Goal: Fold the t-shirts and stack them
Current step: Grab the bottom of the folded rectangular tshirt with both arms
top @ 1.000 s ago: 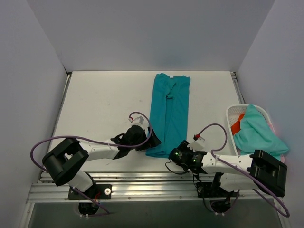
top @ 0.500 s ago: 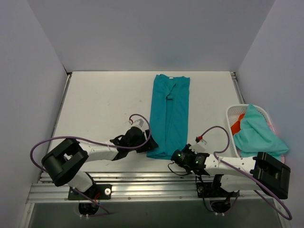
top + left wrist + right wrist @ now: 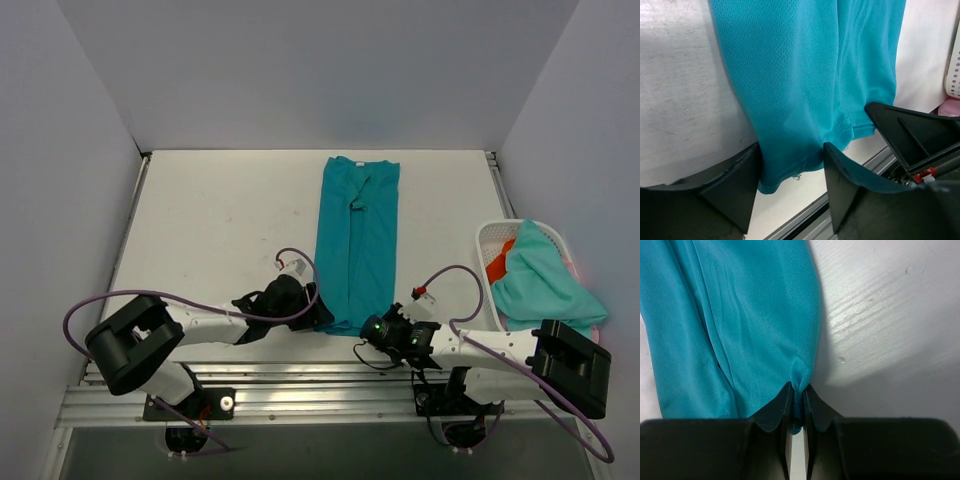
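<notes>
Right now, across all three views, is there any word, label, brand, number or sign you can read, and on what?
None can be read.
The teal t-shirt is plain cloth, no print or tag in view.
The white basket and the table bear no marks.
A small red piece in the left wrist view is too small to show writing.

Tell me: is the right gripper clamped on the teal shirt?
Yes, the right gripper pinches a bunched edge of the teal shirt between shut jaws.
</notes>
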